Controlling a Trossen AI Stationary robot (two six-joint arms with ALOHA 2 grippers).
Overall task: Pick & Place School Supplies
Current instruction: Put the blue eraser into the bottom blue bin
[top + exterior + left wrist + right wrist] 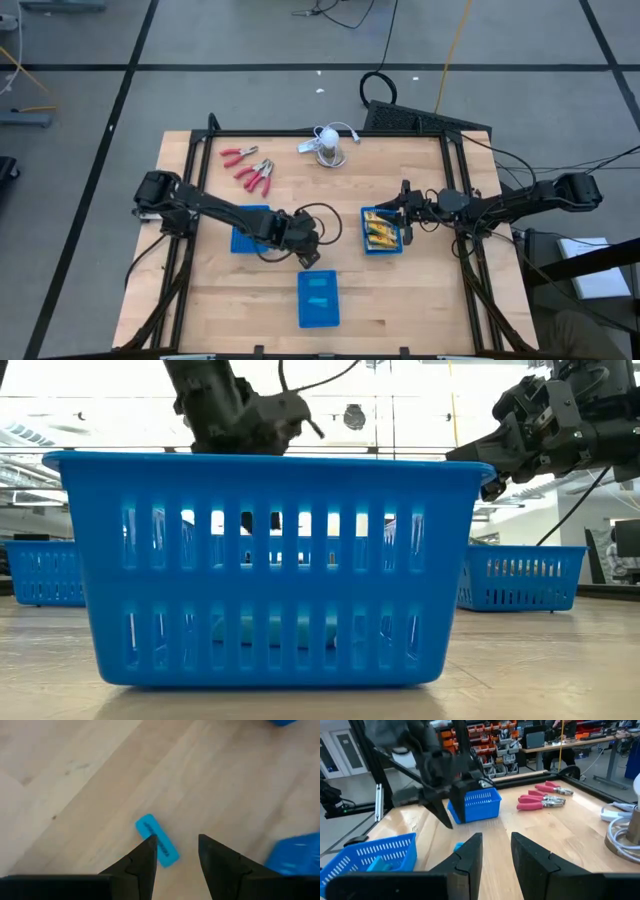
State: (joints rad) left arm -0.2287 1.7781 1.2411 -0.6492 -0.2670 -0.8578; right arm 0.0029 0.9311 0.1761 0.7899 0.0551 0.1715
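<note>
Left end effector, open, hovers over a blue block on the worktop; centre it before closing. Right end effector waits, mostly closed.

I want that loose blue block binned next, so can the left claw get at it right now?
Probably yes. The left claw is open, right above the blue block on the bare table; nothing lies between them.

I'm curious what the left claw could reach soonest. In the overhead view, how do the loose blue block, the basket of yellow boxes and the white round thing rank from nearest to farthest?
From the left gripper:
1. Blue block, on the wood right beside it.
2. Basket of yellow boxes, toward the right arm.
3. White round thing, near the table's far edge.
</note>
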